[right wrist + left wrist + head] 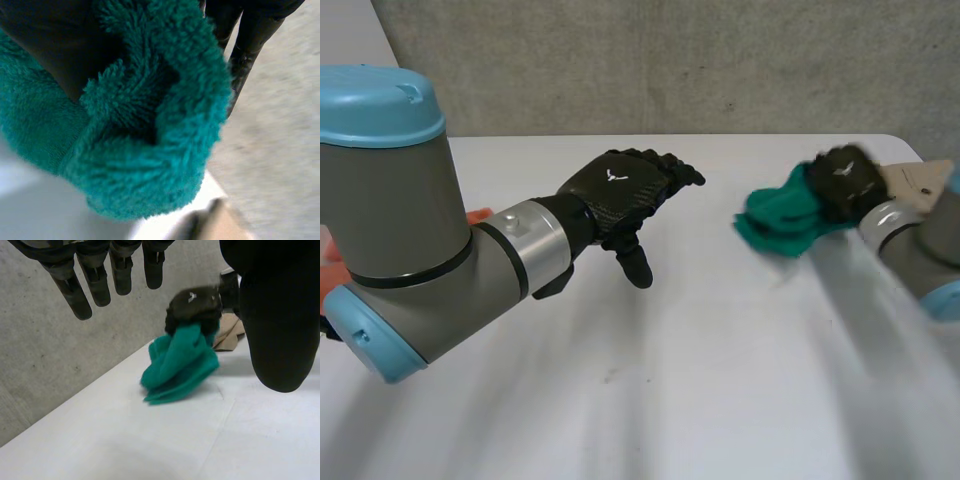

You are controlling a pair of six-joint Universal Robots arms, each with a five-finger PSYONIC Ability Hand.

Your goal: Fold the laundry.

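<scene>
A green fluffy towel (782,220) hangs bunched above the right side of the white table (720,380). My right hand (845,180) holds the bunch, fingers curled into it. In the right wrist view the towel (145,150) is gathered between the palm (55,45) and the fingers (250,40). From the left wrist view the towel (180,365) hangs in folds from the right hand (195,307), its lower end clear of the table. My left hand (620,195) hovers over the table's middle left, open and holding nothing, its straight fingers (95,280) pointing toward the towel.
A tan flat piece (918,180) lies just behind the right hand, near the table's far right corner. Something orange (480,217) peeks out behind the left arm. A concrete wall (670,60) runs along the table's far edge.
</scene>
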